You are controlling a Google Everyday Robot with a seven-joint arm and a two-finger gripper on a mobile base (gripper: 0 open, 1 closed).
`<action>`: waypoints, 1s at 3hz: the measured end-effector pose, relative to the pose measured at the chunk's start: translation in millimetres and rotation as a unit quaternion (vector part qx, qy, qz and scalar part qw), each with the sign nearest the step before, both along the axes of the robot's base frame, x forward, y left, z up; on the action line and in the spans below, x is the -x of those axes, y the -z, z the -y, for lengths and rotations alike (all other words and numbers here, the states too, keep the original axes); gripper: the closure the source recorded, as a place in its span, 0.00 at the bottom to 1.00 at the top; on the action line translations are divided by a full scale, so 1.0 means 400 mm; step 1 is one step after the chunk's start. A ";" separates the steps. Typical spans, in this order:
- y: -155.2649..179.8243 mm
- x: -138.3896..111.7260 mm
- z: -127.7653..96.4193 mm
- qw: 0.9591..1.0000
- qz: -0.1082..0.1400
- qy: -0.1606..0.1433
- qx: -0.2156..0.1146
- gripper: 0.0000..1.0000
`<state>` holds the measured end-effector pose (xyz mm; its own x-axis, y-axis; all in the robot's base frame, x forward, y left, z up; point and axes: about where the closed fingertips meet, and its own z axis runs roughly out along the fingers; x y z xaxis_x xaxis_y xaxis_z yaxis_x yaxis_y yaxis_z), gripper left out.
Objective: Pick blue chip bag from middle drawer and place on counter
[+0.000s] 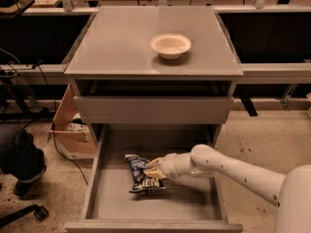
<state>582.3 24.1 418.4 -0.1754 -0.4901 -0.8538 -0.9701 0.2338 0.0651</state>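
The blue chip bag [142,174] lies in the open middle drawer [194,200], left of the floor's centre, its top corner pointing to the back left. My gripper [154,169] reaches in from the right on a white arm and is at the bag's right edge, with its cream fingers [152,163] closed on the bag. The bag looks low over the drawer floor; I cannot tell whether it still touches it. The grey counter [121,42] is the cabinet top above.
A white bowl [170,45] stands on the counter, right of centre. The upper drawer [153,109] with its tall grey front is slightly open just above the open drawer. A cardboard box [70,132] and cables sit on the floor to the left. Wooden benches run behind.
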 end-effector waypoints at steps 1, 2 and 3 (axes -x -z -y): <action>-0.131 0.038 0.030 1.000 -0.008 -0.011 -0.017 1.00; -0.230 0.076 0.058 0.998 -0.031 -0.032 -0.036 1.00; -0.360 0.074 0.110 0.996 -0.040 -0.049 -0.058 1.00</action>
